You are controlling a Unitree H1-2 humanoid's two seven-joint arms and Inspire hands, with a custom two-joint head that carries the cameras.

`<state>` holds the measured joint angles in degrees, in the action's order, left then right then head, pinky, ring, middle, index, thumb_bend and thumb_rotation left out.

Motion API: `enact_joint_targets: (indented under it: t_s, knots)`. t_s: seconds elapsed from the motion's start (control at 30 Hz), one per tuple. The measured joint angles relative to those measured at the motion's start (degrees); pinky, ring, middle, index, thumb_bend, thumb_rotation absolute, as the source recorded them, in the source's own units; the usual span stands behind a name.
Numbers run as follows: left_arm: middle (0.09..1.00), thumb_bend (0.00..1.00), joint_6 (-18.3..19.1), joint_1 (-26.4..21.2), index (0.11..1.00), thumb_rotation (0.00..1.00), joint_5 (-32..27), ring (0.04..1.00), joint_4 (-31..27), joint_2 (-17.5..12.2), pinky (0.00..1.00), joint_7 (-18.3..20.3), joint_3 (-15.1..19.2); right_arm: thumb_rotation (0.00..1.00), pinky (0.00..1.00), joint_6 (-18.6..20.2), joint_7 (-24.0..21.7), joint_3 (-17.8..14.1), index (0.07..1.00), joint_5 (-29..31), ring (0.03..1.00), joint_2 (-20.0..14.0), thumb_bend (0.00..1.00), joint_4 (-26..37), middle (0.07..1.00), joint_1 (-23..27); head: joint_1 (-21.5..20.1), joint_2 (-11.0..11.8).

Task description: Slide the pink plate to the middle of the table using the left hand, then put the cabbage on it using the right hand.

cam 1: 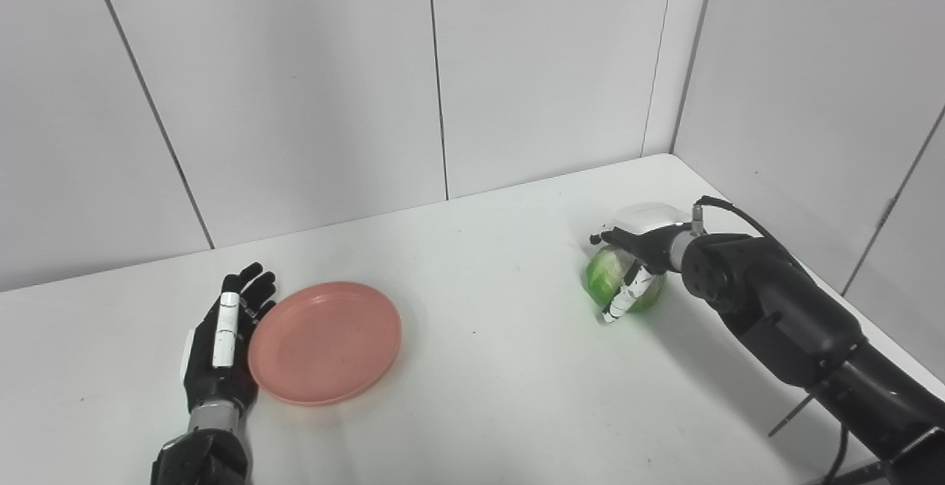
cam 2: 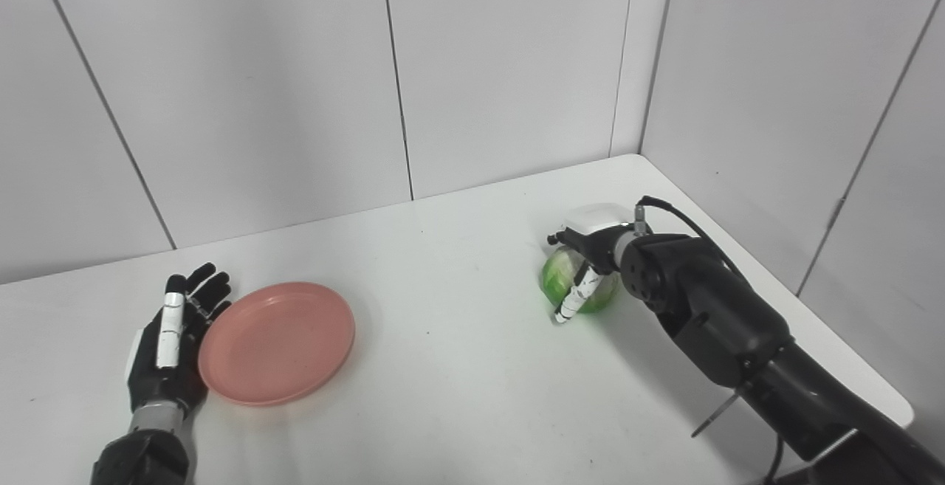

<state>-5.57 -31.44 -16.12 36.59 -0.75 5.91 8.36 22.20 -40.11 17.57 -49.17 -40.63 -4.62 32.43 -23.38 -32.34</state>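
Right hand [cam 1: 636, 252] — fingers around cabbage [cam 1: 607, 280]

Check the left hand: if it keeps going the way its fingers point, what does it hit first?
Probably nothing: the left hand rests on its edge beside the pink plate, fingers pointing at the back wall, over bare table. The plate sits beside that line.

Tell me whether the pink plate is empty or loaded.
Empty. The round pink plastic plate shows only its bare inner surface; the green cabbage sits far right, wrapped by the right hand.
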Motion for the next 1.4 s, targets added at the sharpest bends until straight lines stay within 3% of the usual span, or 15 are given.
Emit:
enact_joint_targets:
  t_s: [0.37,1.0,1.4]
  knots:
    - [0.78,0.81,0.06,-0.04,0.726,0.73,-0.03,0.856,0.05,-0.06,0.88,0.04,0.12,0.26,0.55,0.0,0.89,-0.41,0.881,1.89,0.791,0.0,1.0,-1.27,0.926,0.12,0.0,0.0]
    - [0.777,0.81,0.34,0.02,0.73,0.72,-0.05,0.853,-0.2,-0.06,0.9,0.02,0.27,0.24,0.6,-0.01,1.26,-0.51,0.834,4.85,0.757,-0.38,1.0,-1.49,0.831,0.11,-0.09,-0.53]
    - [0.776,0.81,0.37,0.02,0.723,0.71,-0.26,0.857,-0.21,-0.04,0.89,0.02,0.41,0.21,0.52,-0.01,0.75,0.29,0.744,5.04,0.625,-0.37,1.0,-1.49,0.707,-0.01,-0.09,-0.7]
